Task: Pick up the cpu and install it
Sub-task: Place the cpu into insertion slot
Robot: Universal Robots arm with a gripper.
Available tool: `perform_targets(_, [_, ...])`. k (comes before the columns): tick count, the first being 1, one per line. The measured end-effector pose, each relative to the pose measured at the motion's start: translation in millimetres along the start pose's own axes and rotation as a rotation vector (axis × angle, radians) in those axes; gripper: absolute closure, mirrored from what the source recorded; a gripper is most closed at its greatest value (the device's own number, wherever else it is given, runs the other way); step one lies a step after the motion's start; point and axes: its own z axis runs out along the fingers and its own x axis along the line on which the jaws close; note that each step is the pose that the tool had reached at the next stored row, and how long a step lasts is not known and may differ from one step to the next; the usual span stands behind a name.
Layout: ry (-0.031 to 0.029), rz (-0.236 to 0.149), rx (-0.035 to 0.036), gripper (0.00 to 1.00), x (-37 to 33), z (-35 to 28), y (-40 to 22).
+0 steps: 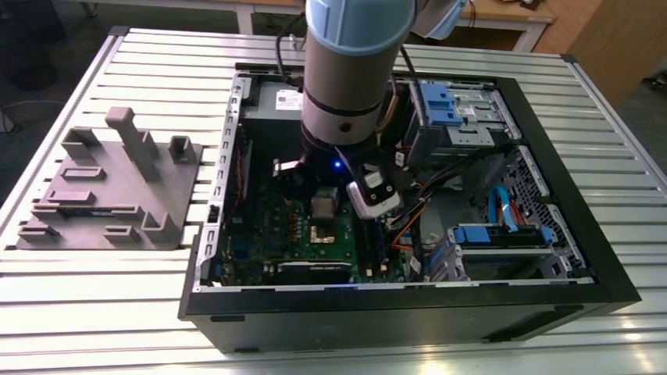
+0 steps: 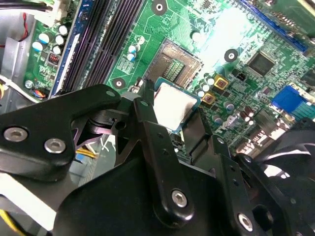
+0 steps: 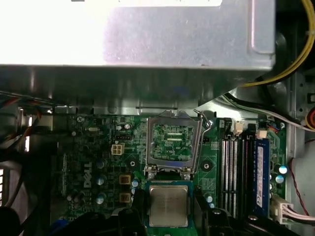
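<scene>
The gripper [image 3: 168, 220] is holding the cpu [image 3: 169, 204] flat, its fingers [image 3: 132, 216] closed on two opposite edges, and is hovering low over the motherboard [image 3: 93, 162], with the empty socket [image 3: 172, 142] lying just beyond the fingertips.

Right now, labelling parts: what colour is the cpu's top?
Silvery-grey metal; the cpu shows best in the first wrist view.

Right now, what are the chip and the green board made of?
The chip looks like silvery-grey metal on top, with a soft, dull shine. The board is glossy green, probably a coated plastic-like sheet. Its exact material isn't clear.
</scene>
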Motion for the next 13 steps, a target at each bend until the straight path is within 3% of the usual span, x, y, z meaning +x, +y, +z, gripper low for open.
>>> perform_targets(4, [0.0, 0.0, 0.0001, 0.53, -0.3, 7.3, -0.5])
perform_targets(9, [0.0, 0.0, 0.0016, 0.53, -0.4, 12.3, -6.3])
perform_targets(13, [0.0001, 0.0, 0.016, 0.53, -0.5, 15.2, -7.6])
